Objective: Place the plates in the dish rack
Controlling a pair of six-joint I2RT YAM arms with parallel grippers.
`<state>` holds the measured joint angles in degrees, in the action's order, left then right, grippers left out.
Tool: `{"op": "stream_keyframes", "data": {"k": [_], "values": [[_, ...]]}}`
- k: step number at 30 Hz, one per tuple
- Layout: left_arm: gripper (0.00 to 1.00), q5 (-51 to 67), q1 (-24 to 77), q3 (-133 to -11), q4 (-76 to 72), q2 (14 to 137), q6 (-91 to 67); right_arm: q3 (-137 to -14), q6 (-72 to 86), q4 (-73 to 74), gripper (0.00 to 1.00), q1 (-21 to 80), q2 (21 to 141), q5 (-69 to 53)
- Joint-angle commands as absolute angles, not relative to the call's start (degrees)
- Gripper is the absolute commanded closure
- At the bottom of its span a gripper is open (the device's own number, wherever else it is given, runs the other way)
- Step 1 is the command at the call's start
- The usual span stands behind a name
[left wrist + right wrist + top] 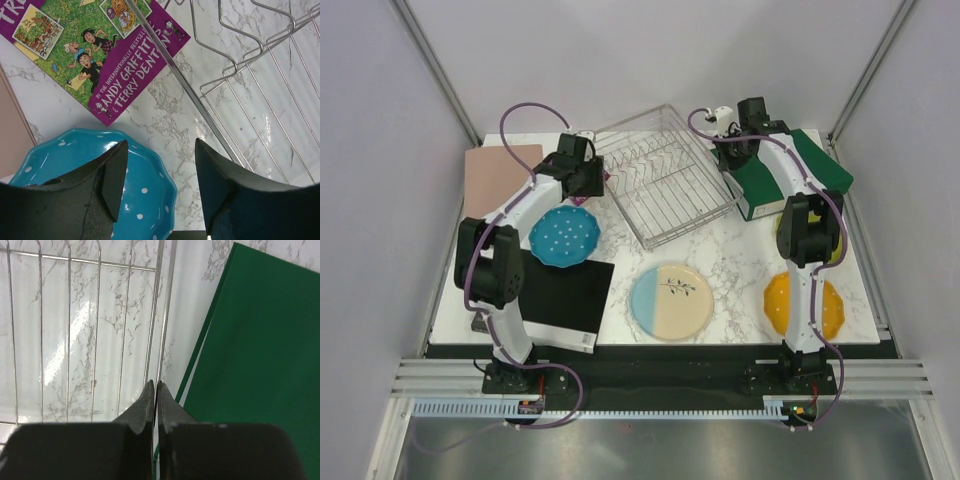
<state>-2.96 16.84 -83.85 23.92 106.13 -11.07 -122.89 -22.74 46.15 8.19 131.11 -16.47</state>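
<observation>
Now, left gripper (160,145) spread open between blue plate (75,155) rim and rack (172,65) edge, right gripper (155,385) clenched on rack edge, 4 plates (671,302) flat, 1 rack.

Lighting bright and even, from overhead. Shadows soft and faint. White glare patches on the white marbled surface (82,340) beneath the silver wire rack (166,315). Top view sharp throughout. Left hand (160,142), close to the lens, slightly soft-edged.
</observation>
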Motion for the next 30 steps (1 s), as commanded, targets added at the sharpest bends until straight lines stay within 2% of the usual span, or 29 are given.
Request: {"op": "stream_keyframes", "data": {"k": [1,6,16,26,30], "values": [[0.36,-3.52,16.79,-89.19,22.41,109.07,-8.00,-118.59,-17.16,45.44,1.00,8.35,128.06,-16.08],[0.36,-0.62,17.05,-96.31,22.41,115.13,-6.77,-111.63,-13.28,44.21,1.00,8.79,122.44,-17.22],[0.35,1.76,17.57,-101.33,20.39,121.37,-5.45,-102.40,-9.15,43.33,1.00,9.84,115.58,-18.46],[0.32,-2.90,19.68,-112.49,13.81,129.81,-0.09,-104.15,-6.59,43.33,1.00,13.00,117.07,-21.62],[0.31,-4.21,20.21,-123.10,14.33,135.52,2.63,-104.06,-5.45,43.33,1.00,14.94,116.81,-22.15]]}}
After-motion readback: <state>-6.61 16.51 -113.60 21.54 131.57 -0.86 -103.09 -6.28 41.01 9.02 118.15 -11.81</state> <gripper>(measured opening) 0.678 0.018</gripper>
